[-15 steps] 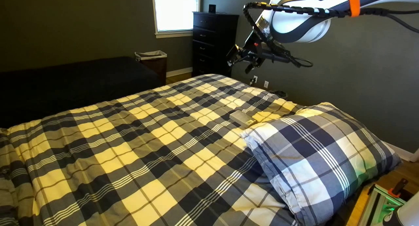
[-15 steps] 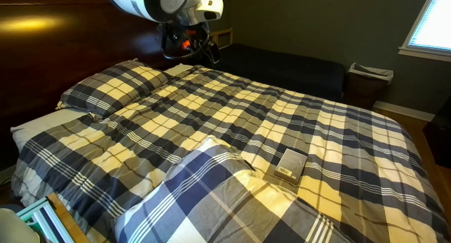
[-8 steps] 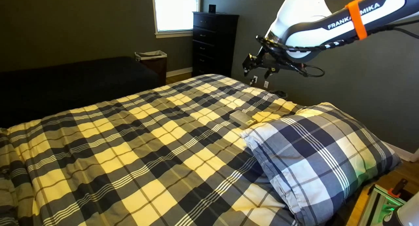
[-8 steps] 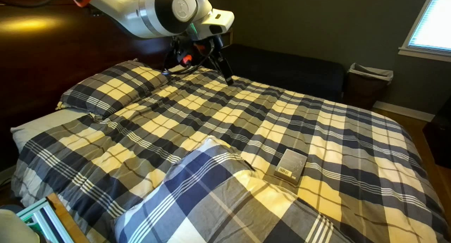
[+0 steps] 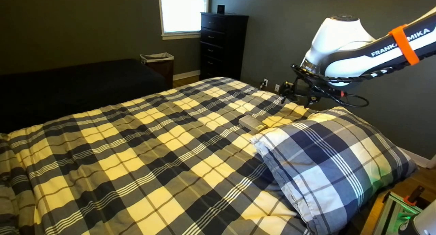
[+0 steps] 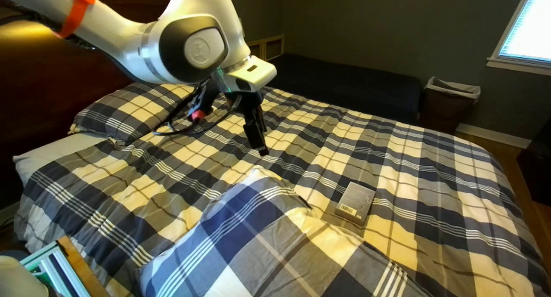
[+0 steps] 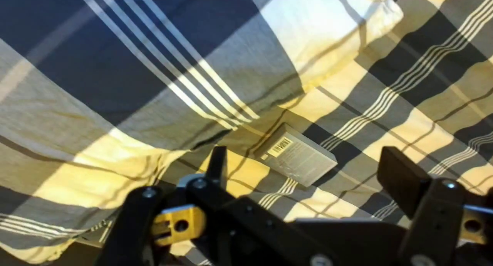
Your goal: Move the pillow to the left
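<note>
The plump navy, grey and white plaid pillow lies on the bed's edge, and its near part is cut off at the bottom of an exterior view. My gripper hangs in the air above the bed, apart from the pillow. In the wrist view the gripper is spread wide, with nothing held between its fingers. There the pillow fills the upper left, beyond the left finger. Only one finger shows clearly in an exterior view.
A grey box rests on the bedspread beside the pillow; it appears between the fingers in the wrist view. Another plaid pillow sits against the headboard. A metal frame stands by the bed's edge.
My arm has come down toward the bed and drawn closer to the plaid pillow, rightward in an exterior view. The gripper has stayed open. Pillow and box have not moved.
</note>
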Controlling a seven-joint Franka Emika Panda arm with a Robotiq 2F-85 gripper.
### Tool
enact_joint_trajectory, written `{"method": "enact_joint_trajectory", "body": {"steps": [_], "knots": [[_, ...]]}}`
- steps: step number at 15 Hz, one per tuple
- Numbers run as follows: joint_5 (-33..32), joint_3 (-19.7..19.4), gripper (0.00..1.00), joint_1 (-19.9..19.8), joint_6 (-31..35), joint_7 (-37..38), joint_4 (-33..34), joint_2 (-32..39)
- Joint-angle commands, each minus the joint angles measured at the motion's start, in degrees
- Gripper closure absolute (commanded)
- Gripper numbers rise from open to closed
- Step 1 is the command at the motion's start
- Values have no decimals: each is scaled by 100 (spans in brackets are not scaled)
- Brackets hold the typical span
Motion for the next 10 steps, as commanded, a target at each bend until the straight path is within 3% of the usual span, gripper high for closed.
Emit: {"method": "enact_joint_trajectory", "body": {"steps": [1,2,3,10], "knots": [[447,-345,0,-94,52,-862,-865,-724],[294,-322,0,-307,-103,-875,-971,-840],[367,-98,0,-260,-10,-669,-556,-406],[394,-262,0,-538,5,-1052,-874,-696]]}}
